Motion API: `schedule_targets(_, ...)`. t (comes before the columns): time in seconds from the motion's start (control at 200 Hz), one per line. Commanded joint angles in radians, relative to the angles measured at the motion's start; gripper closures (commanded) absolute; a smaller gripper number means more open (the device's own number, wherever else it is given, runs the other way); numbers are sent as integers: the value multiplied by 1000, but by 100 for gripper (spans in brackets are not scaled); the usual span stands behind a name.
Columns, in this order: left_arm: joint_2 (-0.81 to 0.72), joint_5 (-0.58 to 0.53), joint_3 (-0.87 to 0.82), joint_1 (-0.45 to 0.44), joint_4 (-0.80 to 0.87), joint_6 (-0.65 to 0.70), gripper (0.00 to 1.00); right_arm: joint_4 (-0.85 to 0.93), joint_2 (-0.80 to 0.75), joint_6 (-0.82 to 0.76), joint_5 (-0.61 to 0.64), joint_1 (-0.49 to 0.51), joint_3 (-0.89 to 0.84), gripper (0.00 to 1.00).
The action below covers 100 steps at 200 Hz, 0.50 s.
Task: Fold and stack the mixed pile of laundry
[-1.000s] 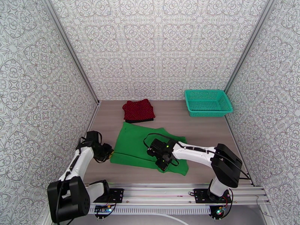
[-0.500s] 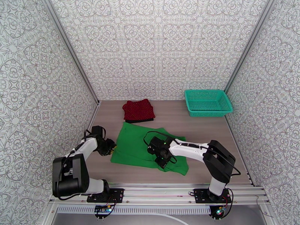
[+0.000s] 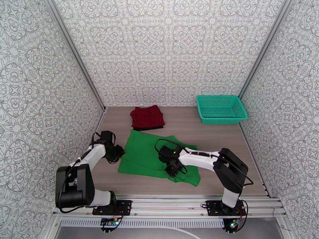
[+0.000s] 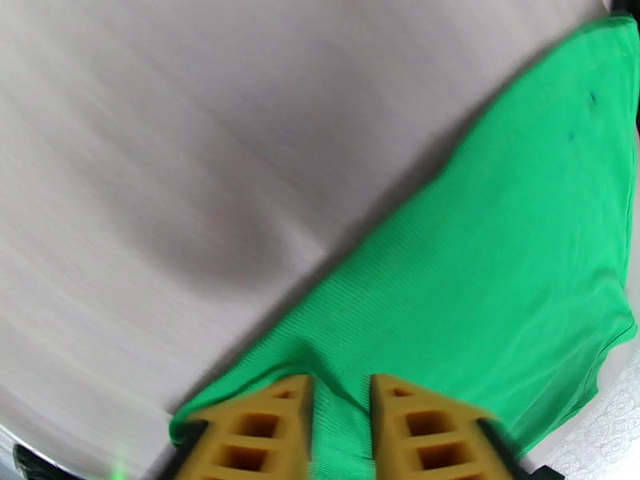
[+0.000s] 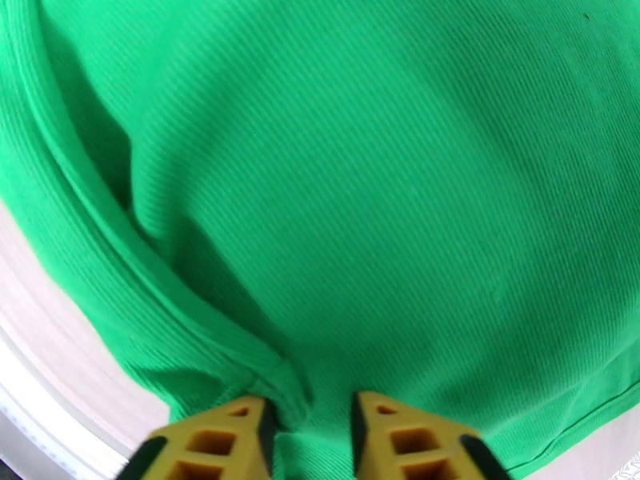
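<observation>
The bright green garment (image 3: 145, 156) lies spread on the table in front of both arms. My left gripper (image 3: 120, 154) sits at its left edge, shut on a puckered bit of the green cloth (image 4: 480, 258), which rises between the yellow fingertips (image 4: 280, 414). My right gripper (image 3: 174, 172) rests low on the garment's near right part. Its jaws stand slightly apart over a raised hem fold (image 5: 272, 370), which touches one finger only. Farther back lies the dark red dotted garment (image 3: 147, 116), folded on top of the black one (image 3: 149, 127), of which a thin edge shows.
A teal mesh basket (image 3: 221, 109) stands at the back right corner. Patterned walls close in the left, back and right sides. Bare table (image 3: 223, 156) lies right of the green garment and in front of the basket.
My left arm has moved forward along the green garment's left edge and has shut on it. My right gripper has slid slightly left on the cloth, and its jaws have parted.
</observation>
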State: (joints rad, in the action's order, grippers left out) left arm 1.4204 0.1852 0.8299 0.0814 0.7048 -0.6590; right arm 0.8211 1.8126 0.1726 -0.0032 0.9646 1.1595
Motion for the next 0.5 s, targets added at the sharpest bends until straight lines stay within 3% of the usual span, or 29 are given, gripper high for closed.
schedule_targets(0.0,-30,-64,26,-57,78,32,100,26,-47,37,26,-6,9,61)
schedule_targets(0.235,-8,-57,-67,-109,-5,-18,100,59,-218,124,28,-12,-50,48)
schedule_targets(0.495,117,-83,-81,-88,-94,-12,100,43,-314,279,7,-110,-199,53)
